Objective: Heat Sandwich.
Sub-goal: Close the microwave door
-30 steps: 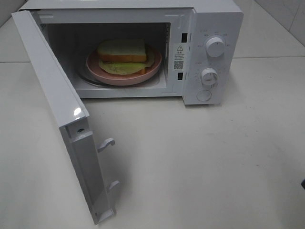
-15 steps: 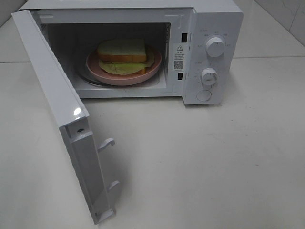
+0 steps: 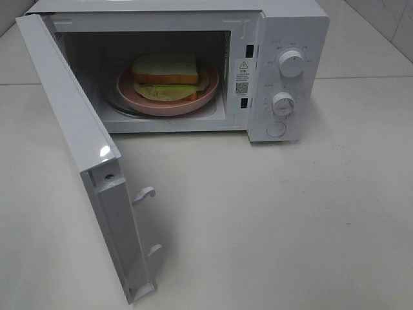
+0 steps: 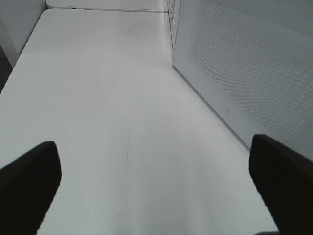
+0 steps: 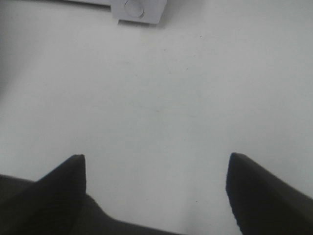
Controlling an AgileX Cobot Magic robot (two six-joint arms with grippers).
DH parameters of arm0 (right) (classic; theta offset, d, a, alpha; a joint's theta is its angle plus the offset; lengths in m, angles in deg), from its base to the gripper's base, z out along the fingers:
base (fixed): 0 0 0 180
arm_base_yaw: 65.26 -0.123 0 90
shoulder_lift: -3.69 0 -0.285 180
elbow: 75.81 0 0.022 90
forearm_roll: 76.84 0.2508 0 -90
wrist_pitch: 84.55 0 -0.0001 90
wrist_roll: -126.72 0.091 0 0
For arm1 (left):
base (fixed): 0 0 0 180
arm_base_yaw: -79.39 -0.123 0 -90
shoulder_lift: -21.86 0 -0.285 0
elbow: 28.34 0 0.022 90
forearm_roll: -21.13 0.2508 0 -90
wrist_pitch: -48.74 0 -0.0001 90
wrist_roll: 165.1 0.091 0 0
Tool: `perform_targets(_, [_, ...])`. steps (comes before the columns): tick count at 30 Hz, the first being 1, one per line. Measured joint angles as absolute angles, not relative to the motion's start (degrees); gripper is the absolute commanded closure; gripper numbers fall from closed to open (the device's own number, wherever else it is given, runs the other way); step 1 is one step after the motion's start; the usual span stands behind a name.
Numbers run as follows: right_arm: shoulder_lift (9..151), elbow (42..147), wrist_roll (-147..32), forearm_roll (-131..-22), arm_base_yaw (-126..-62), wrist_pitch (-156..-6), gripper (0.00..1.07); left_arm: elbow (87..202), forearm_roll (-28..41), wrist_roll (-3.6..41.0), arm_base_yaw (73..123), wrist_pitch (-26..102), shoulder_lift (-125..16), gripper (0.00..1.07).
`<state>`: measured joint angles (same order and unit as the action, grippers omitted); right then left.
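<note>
Loaded and waiting: the sandwich (image 3: 166, 70) lies on the pink plate (image 3: 164, 108) inside the microwave (image 3: 290, 26). The door (image 3: 64, 123) stands swung wide to the left, its latch hooks pointing right over the table (image 3: 271, 213).

Over the last second almost nothing moves in the high view. Food, plate and door stay put, and only a dark sliver at the right edge, probably my right arm, has slipped out of frame. Neither arm shows there now.

My left gripper (image 4: 154, 144) hangs low over the table, jaws spread wide with nothing between them, and the door's dotted outer face is just beside it. My right gripper (image 5: 156, 157) is also parted and empty. It sits over bare table on the near side of the microwave's control corner, whose round button (image 5: 134, 7) shows at the far end of its view.

I read the loading as finished, with both arms drawn back to make room. The door still has to be pushed shut, and the left arm looks best placed for that. After that come the knobs (image 3: 292, 63) on the right. A hard shove could jolt the oven or leave the hooks unlatched.
</note>
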<state>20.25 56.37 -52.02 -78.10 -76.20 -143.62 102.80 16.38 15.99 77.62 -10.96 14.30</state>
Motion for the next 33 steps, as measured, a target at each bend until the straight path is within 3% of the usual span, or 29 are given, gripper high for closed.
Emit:
perform_targets(12, [11.3, 55.9, -53.3, -78.0, -67.9, -143.7, 0.31, 102.8, 16.4, 16.0, 77.6, -11.0, 14.3, 0.05])
perform_targets(33, [11.3, 55.9, -53.3, -78.0, -67.7, -143.7, 0.31, 102.8, 16.4, 16.0, 77.6, -11.0, 14.3, 0.05])
